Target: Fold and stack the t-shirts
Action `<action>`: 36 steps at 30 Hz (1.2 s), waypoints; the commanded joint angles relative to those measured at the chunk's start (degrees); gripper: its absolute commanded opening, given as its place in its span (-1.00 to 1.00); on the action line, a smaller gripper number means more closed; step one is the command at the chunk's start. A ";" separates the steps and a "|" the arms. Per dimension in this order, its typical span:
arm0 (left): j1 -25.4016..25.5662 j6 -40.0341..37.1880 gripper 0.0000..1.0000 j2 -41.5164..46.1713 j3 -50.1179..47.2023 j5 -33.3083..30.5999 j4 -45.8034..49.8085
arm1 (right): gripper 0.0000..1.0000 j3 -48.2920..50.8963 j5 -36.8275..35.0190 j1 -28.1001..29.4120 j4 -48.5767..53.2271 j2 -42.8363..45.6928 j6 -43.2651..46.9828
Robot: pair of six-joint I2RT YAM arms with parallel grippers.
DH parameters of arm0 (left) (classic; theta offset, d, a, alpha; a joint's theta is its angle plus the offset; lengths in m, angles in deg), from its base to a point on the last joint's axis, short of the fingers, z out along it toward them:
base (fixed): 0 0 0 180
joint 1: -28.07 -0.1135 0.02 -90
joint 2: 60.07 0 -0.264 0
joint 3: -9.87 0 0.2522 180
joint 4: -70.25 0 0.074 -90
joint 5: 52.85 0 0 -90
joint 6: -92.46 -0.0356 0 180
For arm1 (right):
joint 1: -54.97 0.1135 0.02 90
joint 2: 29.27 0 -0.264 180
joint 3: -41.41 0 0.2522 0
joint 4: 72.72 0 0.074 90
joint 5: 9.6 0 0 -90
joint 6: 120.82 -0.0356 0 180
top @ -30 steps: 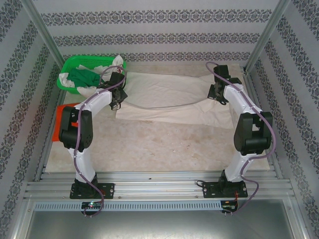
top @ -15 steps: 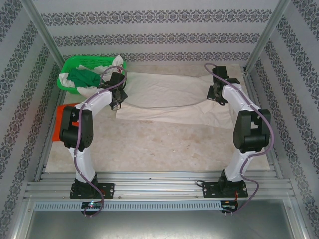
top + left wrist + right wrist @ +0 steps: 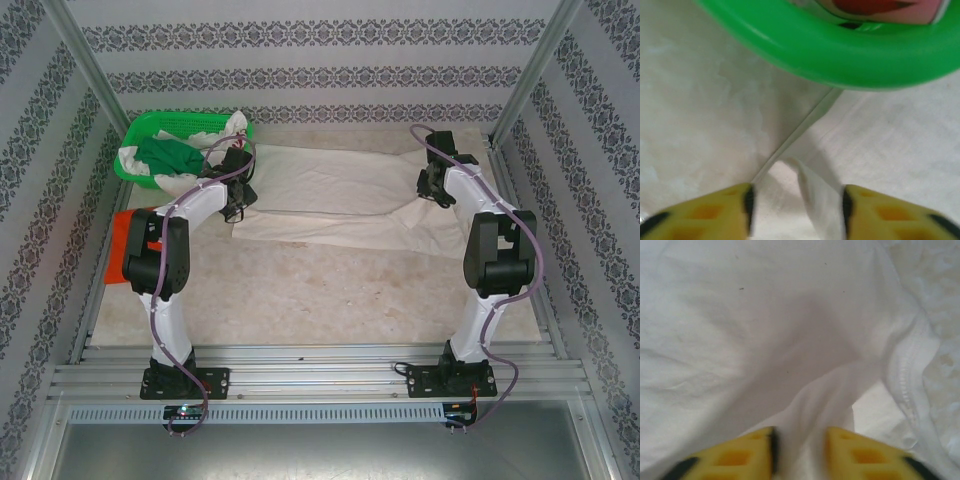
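**Jaws at both ends of the cream-white t-shirt (image 3: pixel 340 195)**

My left jaws stand spread at the shirt's left end, just beside the green basket (image 3: pixel 150 125). A raised ridge of the cloth stands in the gap, closer to the right-hand one. My right jaws sit low over the shirt's right end, partly apart, with a bunch of cloth filling the space between them. I cannot tell whether they press it or merely flank it. The cream-white t-shirt lies spread along the far edge of the surface (image 3: pixel 300 290), reaching from the basket in the far left corner almost to the right edge. The orange-red t-shirt (image 3: pixel 113 255) lies at the left edge, partly hidden behind my left arm and apart from the cream one.
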 commanded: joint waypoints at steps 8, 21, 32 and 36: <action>1.69 -2.40 1.00 7.70 -4.41 0.67 -1.52 | 0.50 10.46 2.13 -1.13 -9.25 11.56 0.54; 3.74 1.85 1.00 1.90 -11.89 12.14 -11.95 | -0.08 24.83 6.31 -10.01 -6.45 12.81 -8.07; 2.40 3.34 1.00 1.41 -16.72 11.89 -13.80 | -0.94 21.81 5.08 -11.33 -5.12 9.20 -8.58; 2.00 3.17 1.00 1.65 -17.57 11.79 -13.90 | -0.70 21.97 3.58 -11.36 -5.32 11.01 -8.45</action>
